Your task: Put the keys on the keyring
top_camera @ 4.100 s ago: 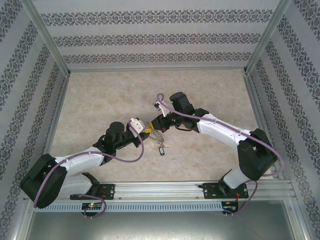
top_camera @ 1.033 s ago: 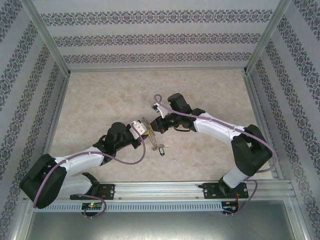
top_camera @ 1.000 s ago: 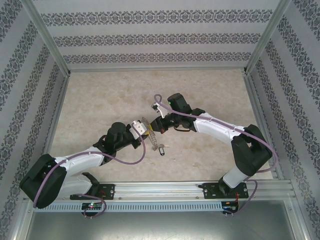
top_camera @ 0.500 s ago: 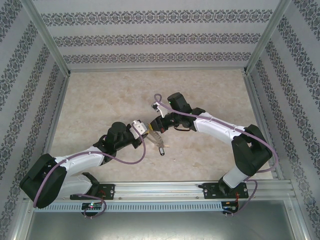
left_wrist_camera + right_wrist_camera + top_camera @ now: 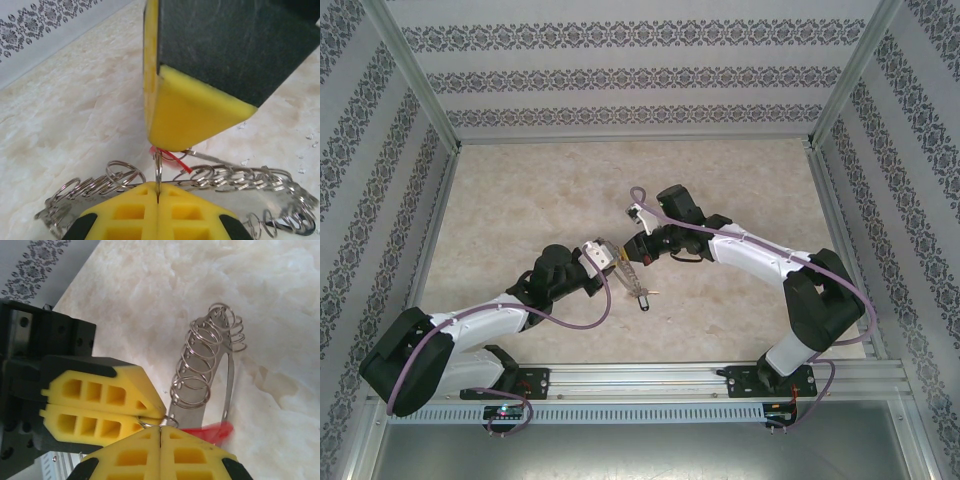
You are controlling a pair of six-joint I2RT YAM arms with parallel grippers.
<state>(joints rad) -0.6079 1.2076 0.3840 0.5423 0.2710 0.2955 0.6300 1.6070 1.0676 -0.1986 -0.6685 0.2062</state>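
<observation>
Where the two claws meet over the middle of the table [image 5: 520, 200], the keyring [image 5: 634, 278] trails from them toward the near edge. It is a long silvery loop crowded with small rings. From the left wrist it stretches sideways just behind the fingers [image 5: 235, 179], its rings bunched along a flat silvery band. From the right wrist it runs away from the tips [image 5: 200, 375], over the marble top.

A dark tag [image 5: 642, 303] sits at the keyring's near end. I cannot tell whether it hangs or lies on the table. The red tag [image 5: 172, 159] is right under the tip of the right claw, and from the right wrist it pokes out blurred beside the fingers [image 5: 212, 432].

The left gripper [image 5: 158, 189] is pressed together, and a thin ring [image 5: 157, 172] stands upright in the seam between its yellow pads, pinched there. The right gripper [image 5: 160, 432] is pressed together too, its seam a bare line. Whether it nips the red-tagged key I cannot tell. The two sets of yellow tips are almost touching, with the thin ring [image 5: 149, 421] between them.

From above, the left claw [image 5: 616, 258] comes in from the left and the right claw [image 5: 636, 254] from the right. Patterned walls [image 5: 640, 75] stand around the table.
</observation>
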